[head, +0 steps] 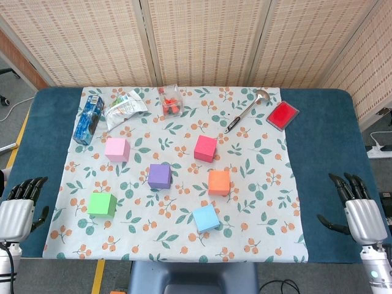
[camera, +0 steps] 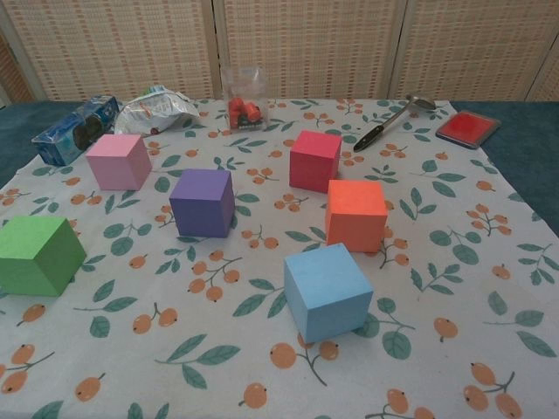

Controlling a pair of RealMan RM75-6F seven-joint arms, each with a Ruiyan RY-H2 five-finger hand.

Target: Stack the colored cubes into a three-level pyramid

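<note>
Head view: six cubes lie apart on floral cloth (head: 257, 202) over desk, none stacked; pink cube (head: 117, 149), red cube (head: 206, 148), purple cube (head: 160, 176), orange cube (head: 218, 182), green cube (head: 101, 204), blue cube (head: 206, 218); left robot hand (head: 19, 205) and right robot hand (head: 358, 205) released, fingers apart, at near corners, well apart from cubes.
Chest view: same cubes, blue nearest cam; spoon (camera: 395, 121) and red pad (camera: 468, 128) at back; robot hands out of shot.

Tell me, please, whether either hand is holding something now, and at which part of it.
Nothing is held. The left hand and the right hand are both empty with fingers apart, at the table's edges, away from the cubes.
</note>
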